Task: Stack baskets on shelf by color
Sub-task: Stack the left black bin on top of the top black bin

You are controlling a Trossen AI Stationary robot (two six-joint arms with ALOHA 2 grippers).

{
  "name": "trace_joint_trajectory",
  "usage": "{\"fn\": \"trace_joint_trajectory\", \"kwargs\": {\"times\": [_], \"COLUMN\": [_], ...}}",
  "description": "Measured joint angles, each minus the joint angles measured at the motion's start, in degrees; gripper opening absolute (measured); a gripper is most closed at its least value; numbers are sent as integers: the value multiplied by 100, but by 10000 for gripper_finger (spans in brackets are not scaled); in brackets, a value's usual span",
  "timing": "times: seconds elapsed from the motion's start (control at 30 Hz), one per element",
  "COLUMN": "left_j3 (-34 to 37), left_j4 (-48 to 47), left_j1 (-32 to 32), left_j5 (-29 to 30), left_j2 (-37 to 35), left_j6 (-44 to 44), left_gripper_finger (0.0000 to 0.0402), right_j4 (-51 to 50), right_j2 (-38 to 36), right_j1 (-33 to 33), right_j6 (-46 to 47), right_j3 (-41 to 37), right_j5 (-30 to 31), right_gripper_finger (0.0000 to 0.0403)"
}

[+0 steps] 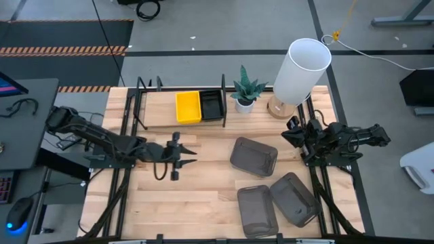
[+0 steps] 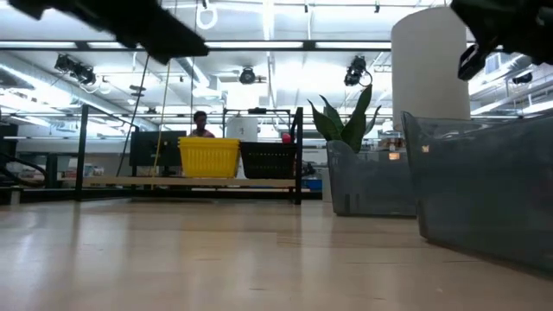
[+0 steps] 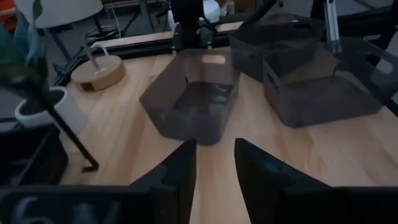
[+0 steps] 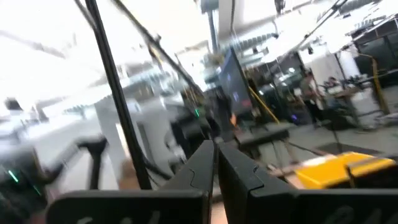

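Grey floor surrounds the light-wood table. Black-and-orange hazard tape runs on the floor beyond the left gripper, at far left. A dark desk stands behind the left arm. Yellow cable trails on the floor beyond the right gripper. Low view: ceiling strip lights, open workshop hall, a person far back.

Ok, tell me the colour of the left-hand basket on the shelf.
Bright yellow. The basket on the shelf shows best in the high view.
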State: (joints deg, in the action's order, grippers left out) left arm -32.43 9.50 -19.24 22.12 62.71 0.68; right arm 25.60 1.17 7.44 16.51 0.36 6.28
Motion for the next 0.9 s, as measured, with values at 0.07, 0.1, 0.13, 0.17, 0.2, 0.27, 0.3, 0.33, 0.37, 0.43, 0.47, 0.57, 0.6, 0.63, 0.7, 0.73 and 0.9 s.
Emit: {"fn": "trace_joint_trajectory", "kwargs": {"times": [0.07,0.1,0.13,0.17,0.2,0.27,0.3,0.33,0.37,0.43,0.47,0.57,0.6,0.63,0.7,0.73,0.9], "left_j3": [255,392,535,687,832,1064,1147,1225,1288,1399,1465,1685,1761,1844,1977,2025,2216], "left_j4": [53,93,161,261,358,460,482,489,487,504,505,503,528,553,636,648,620], "left_j1": [-170,-269,-374,-481,-591,-787,-872,-952,-1028,-1182,-1269,-1544,-1622,-1689,-1767,-1767,-1539], "left_j5": [151,240,343,441,551,779,859,924,976,1115,1211,1610,1733,1856,1981,2010,2008], "left_j2": [-218,-329,-436,-536,-642,-830,-902,-986,-1056,-1179,-1244,-1509,-1617,-1738,-1985,-2114,-2665], "left_j6": [143,208,288,350,423,609,683,778,831,908,916,917,912,888,801,774,559], "left_gripper_finger": [117,117,117,116,116,117,117,116,116,116,116,116,117,116,116,116,109], "right_j4": [319,458,610,761,897,988,948,894,830,630,572,528,536,576,611,612,608], "right_j2": [-2,-2,-1,-2,-2,-2,-2,8,54,199,327,808,986,1167,1538,1718,2764], "right_j1": [-2,-1,0,-4,-9,-9,-11,-11,-13,-11,-11,-11,-11,-11,-6,-5,0], "right_j6": [310,406,435,426,394,302,307,349,423,615,766,1282,1396,1500,1653,1721,1910], "right_j3": [-2,-2,-2,-2,-2,-2,-2,0,-1,-2,-2,-2,-2,-2,-2,0,270], "right_j5": [4,4,9,59,210,723,1028,1266,1460,1679,1708,1716,1713,1705,1685,1667,1577], "right_gripper_finger": [27,27,27,27,27,27,27,27,27,27,27,27,27,27,27,27,27]}}
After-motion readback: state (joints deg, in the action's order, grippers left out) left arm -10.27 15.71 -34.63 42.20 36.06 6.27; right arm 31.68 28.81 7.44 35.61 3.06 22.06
